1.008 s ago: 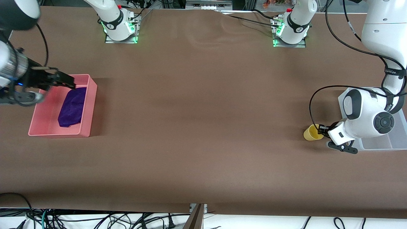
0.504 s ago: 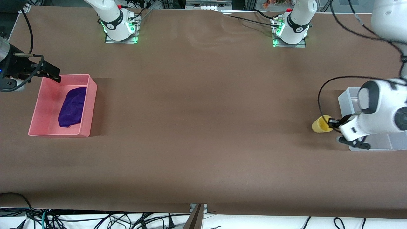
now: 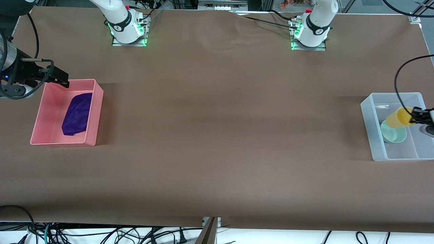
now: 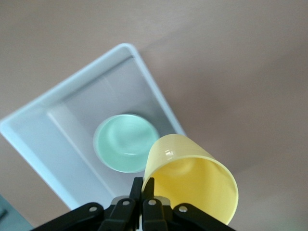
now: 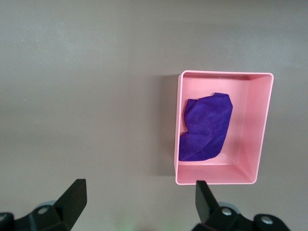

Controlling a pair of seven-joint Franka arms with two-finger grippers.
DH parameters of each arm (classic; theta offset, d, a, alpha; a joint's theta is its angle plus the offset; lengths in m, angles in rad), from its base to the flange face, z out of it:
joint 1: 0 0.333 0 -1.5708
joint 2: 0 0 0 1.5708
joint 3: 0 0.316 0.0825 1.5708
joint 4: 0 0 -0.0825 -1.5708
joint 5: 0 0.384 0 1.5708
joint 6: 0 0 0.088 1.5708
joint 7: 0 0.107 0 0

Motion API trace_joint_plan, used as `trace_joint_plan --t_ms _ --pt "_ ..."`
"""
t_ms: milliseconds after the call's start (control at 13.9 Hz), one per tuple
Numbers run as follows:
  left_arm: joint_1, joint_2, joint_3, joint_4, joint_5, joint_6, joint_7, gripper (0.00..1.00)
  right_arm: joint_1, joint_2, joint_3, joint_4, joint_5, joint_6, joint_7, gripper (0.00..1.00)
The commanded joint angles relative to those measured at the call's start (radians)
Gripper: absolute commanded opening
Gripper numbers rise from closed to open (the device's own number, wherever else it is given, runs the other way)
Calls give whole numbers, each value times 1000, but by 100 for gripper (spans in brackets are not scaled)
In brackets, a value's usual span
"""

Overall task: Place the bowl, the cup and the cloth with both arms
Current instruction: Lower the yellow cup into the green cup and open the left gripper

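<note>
Left pincer [image 3: 414,118], frame's right edge, gripped the yellow cup [image 3: 399,118] tilted over the mint-green bowl [image 3: 393,133] in the clear bin [image 3: 367,117]. Right pincer [image 3: 61,79], upper left, hung released over the pink bin [image 3: 96,112] with the purple cloth [image 3: 77,114].

The bowl [image 3: 393,133], small, round and pale mint-green, sits upright in a clear bin [image 3: 369,119] at the left arm's end of the surface. The yellow cup [image 3: 399,118] is in the air over that bin, tilted on its side just above the bowl, its rim pinched between the closed jaws of the left gripper [image 3: 414,117]. The deep-purple cloth [image 3: 77,114] lies bunched in a pink bin [image 3: 93,115] at the right arm's end.
</note>
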Motion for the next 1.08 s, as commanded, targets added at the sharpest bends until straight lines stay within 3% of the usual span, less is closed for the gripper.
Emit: trace_joint_plan --t_ms 0,288,360,432,720,1008 --pt "77 110 -12 8 12 156 135 0 -11 -2 14 10 -15 -9 -5 100" --pt "110 175 -14 -21 -60 216 143 3 -11 -2 12 10 -17 -9 -5 100" --pt "110 178 -14 -20 -60 216 143 57 -11 -2 12 10 -17 -9 -5 100" --pt "108 174 -15 -15 -60 210 145 100 -10 -2 14 10 -17 -9 -5 100" --pt "82 65 -47 0 -60 91 117 100 -8 -2 14 10 -17 -9 -5 100" --pt "39 -74 -182 23 -56 -163 -149 100 -8 -1 14 10 -17 -9 -5 100"
